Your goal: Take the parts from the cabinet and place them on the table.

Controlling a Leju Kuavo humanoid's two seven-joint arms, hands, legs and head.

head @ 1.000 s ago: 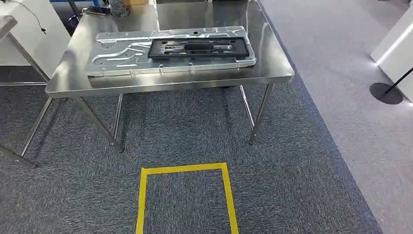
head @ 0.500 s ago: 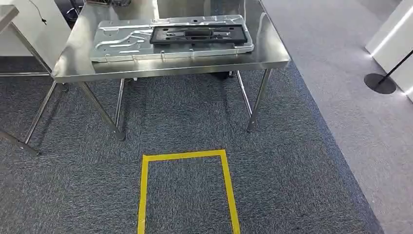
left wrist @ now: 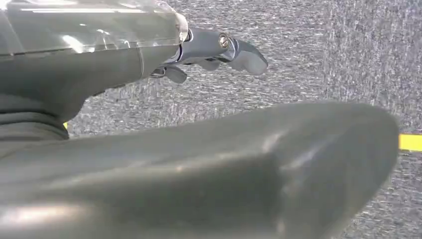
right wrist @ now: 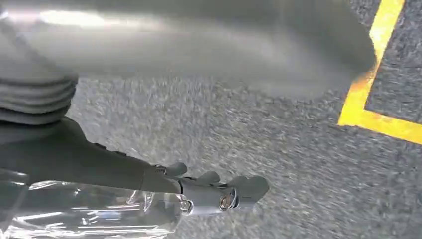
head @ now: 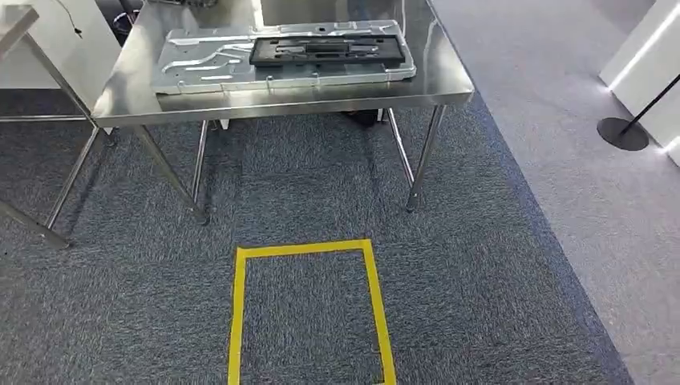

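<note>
Steel tabletop (head: 449, 84) ahead of you carries a pressed metal panel (head: 200, 68) with a black part (head: 325, 50) lying on it, well apart from both hands. Your left hand (left wrist: 219, 55) and right hand (right wrist: 219, 191) hang over grey carpet (head: 497, 265) near the yellow tape square (head: 309, 250), fingers extended, holding nothing. You appear between trips; next likely means turning for the cabinet. Blurred dark shapes hide much of both wrist views.
</note>
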